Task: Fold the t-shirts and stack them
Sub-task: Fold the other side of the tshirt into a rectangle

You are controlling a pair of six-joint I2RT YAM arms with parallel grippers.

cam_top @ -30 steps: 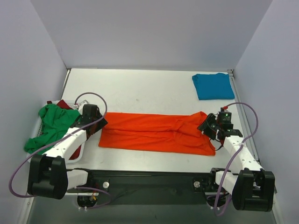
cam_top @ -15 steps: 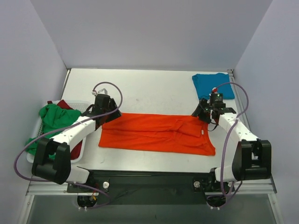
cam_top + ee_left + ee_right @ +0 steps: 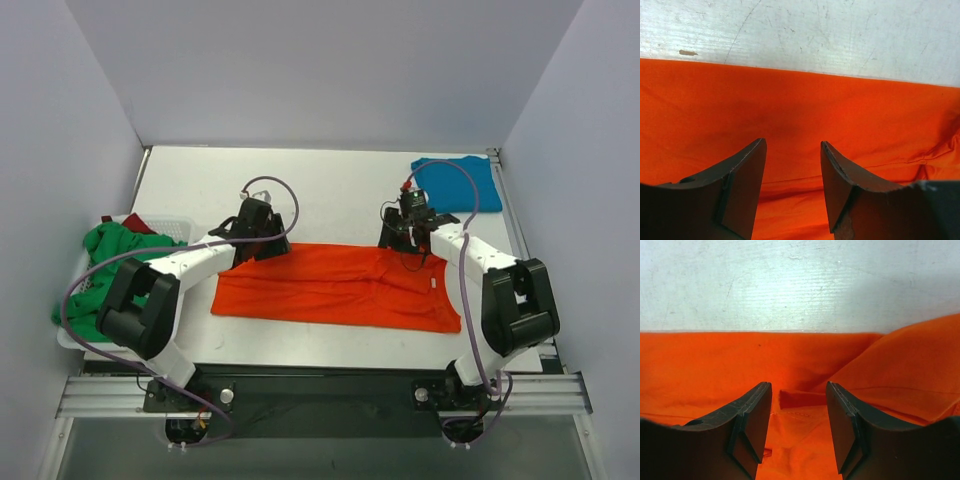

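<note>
Cloth first: you have an orange-red t-shirt [image 3: 335, 285] spread flat as a long, soft band across the near middle of the white table [image 3: 320, 190]. Its far edge runs straight. Its right end is gathered into shallow folds, with a small white label showing there. The table top is hard, matte and lightly scuffed.

At the far right corner lies a teal blue t-shirt [image 3: 458, 185], folded into a neat squarish pad, well apart from the orange-red one. On your left, a green t-shirt [image 3: 110, 262] is heaped loosely in a white plastic lattice basket [image 3: 172, 220] and spills over its left side. A bit of dark red t-shirt [image 3: 135, 224] shows at the basket's far end.

Your left gripper [image 3: 792, 145] hangs over the far edge of the orange-red shirt, toward its left end. Its two dark, wedge-shaped fingers stand parted with a moderate gap and nothing sits between them. The wrist view shows smooth cloth and a faint shadow beneath. Whether the tips touch the cloth, you cannot tell.

Your right gripper [image 3: 799, 385] is over the same far edge, toward the right, where a soft fold rises beside it. Its fingers are likewise apart, about as wide, and hold nothing.
</note>
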